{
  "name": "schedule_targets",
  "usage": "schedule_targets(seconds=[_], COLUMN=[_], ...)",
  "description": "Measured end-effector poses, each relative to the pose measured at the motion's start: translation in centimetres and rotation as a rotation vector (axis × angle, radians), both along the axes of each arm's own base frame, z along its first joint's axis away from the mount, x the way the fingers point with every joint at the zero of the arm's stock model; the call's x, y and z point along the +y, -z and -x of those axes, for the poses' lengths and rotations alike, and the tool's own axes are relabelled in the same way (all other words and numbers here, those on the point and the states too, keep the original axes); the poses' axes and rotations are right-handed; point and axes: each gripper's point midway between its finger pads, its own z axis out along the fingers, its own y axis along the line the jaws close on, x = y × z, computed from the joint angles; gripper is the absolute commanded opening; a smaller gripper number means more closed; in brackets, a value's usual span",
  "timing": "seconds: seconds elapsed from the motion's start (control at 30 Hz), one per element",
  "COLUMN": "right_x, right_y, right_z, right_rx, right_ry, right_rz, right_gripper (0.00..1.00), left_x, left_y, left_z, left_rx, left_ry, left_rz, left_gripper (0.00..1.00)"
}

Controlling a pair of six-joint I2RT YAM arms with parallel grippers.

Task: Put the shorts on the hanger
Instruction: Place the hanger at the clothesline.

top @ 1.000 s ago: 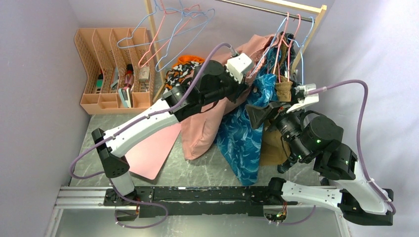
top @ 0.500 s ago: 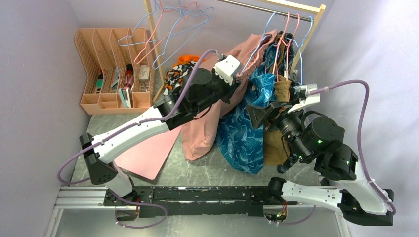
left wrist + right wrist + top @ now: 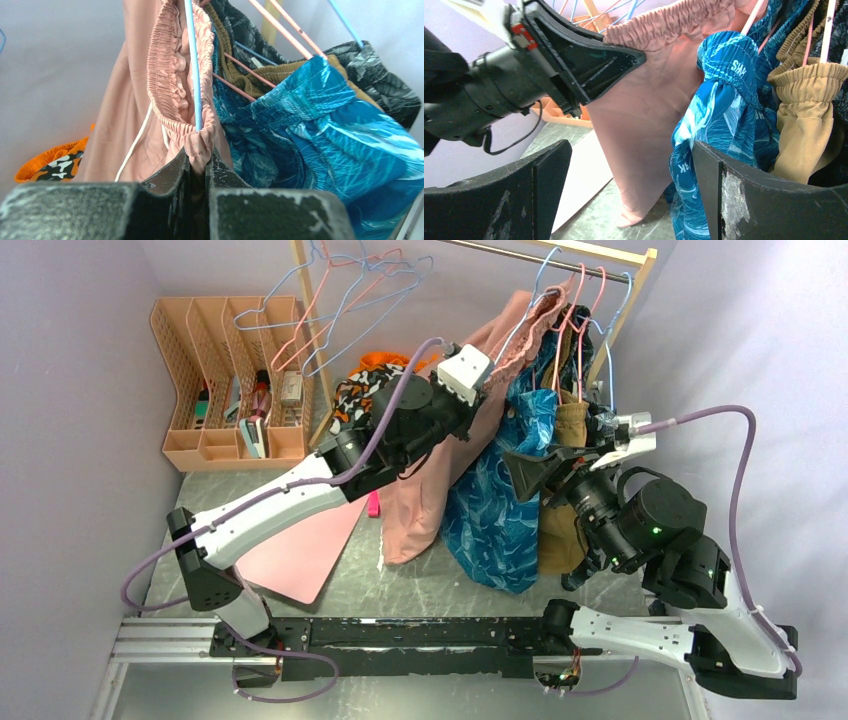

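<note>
The dusty-pink shorts [image 3: 430, 490] hang from the rail down to the table. Their gathered waistband [image 3: 172, 75] is threaded over the light-blue wire hanger [image 3: 192, 65], whose wire runs up toward the rail [image 3: 522, 310]. My left gripper [image 3: 198, 155] is shut on the waistband's lower end, just under the wire, high beside the rail [image 3: 490, 400]. My right gripper [image 3: 630, 147] stands wide open to the right [image 3: 525, 472]. It faces the shorts' hanging leg [image 3: 649, 100] with nothing in its jaws.
A blue patterned garment [image 3: 490, 520] and tan shorts [image 3: 572, 425] hang on pink hangers next to the shorts. The wooden rail frame [image 3: 645, 265] stands at the back. A flat pink board [image 3: 300, 550], a pink organizer [image 3: 225, 380], spare hangers [image 3: 340, 300] and a cloth pile [image 3: 365, 380] lie left.
My left arm has raised the shorts' waistband up and back toward the rail. The fabric now hangs narrower and straighter, uncovering a small magenta item on the table. The right arm has hardly moved.
</note>
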Motion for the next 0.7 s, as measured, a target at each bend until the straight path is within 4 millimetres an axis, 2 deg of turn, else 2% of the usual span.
schedule_targets(seconds=[0.17, 0.7], right_x=[-0.3, -0.8], right_y=[-0.2, -0.2], right_z=[0.2, 0.5], right_rx=[-0.004, -0.004], right_ry=[0.0, -0.002], right_rz=[-0.013, -0.034], right_gripper=[0.95, 0.95], left_x=[-0.3, 1.1], left_y=[1.3, 2.2], left_z=[-1.5, -5.4], left_rx=[0.013, 0.028], left_ry=[-0.045, -0.187], left_rz=[-0.034, -0.063], left_gripper=[0.07, 0.07])
